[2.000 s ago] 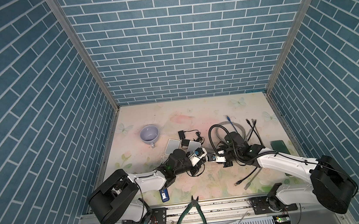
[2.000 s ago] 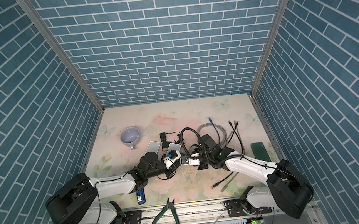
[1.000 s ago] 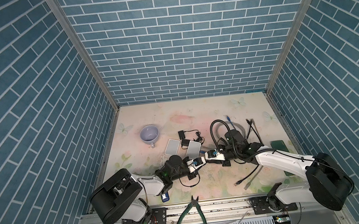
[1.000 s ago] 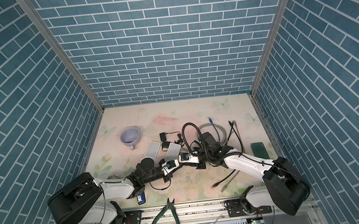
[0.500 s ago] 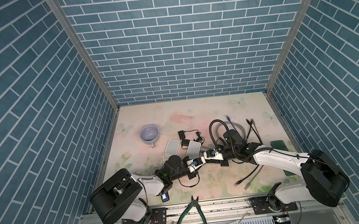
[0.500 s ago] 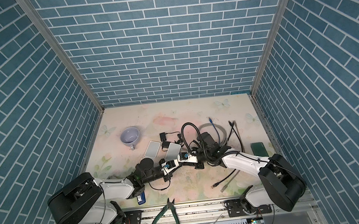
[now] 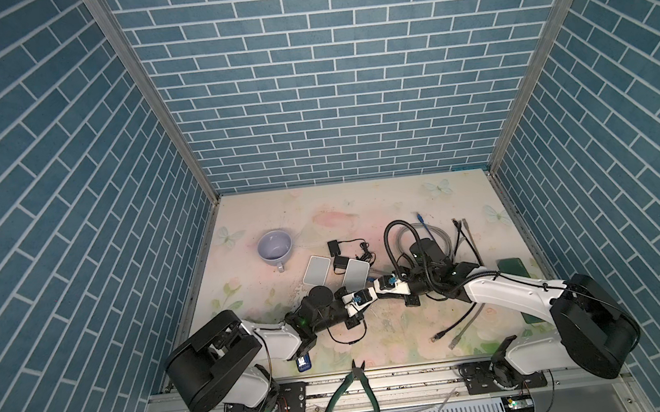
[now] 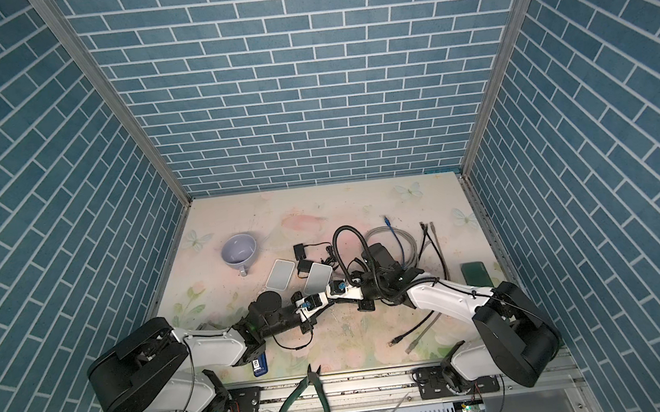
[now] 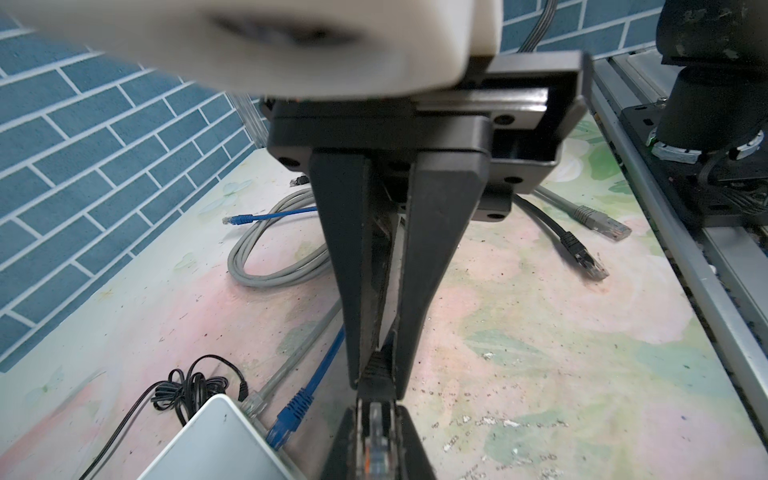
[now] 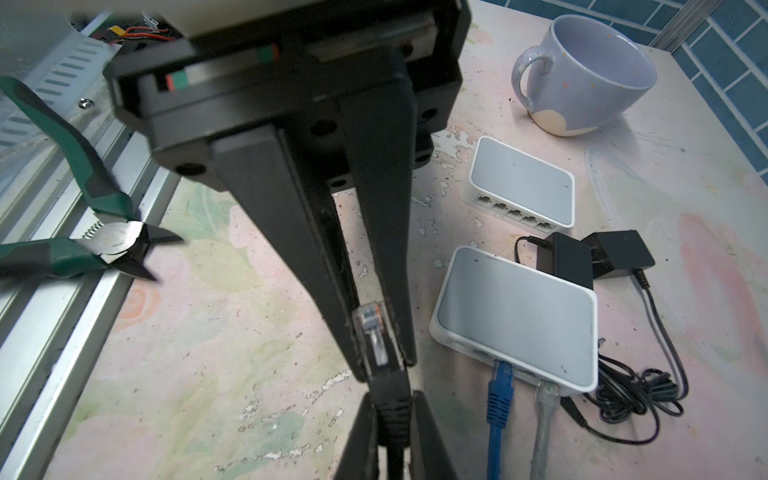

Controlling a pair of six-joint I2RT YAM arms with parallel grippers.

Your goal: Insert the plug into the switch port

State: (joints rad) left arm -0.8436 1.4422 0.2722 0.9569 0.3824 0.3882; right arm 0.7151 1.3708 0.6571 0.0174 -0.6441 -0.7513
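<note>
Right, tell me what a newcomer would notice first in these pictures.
The left gripper and right gripper meet tip to tip over the middle of the table, both pinching one black-booted plug. Beside them lies a white switch with a blue cable and a grey cable plugged in. Green pliers lie across the front rail.

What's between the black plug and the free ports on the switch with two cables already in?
Nothing visible. The black plug, clamped by left gripper and right gripper, is beside the switch with only bare table before its port face. The blue plug and grey plug fill two ports, so only the others are free.
</note>
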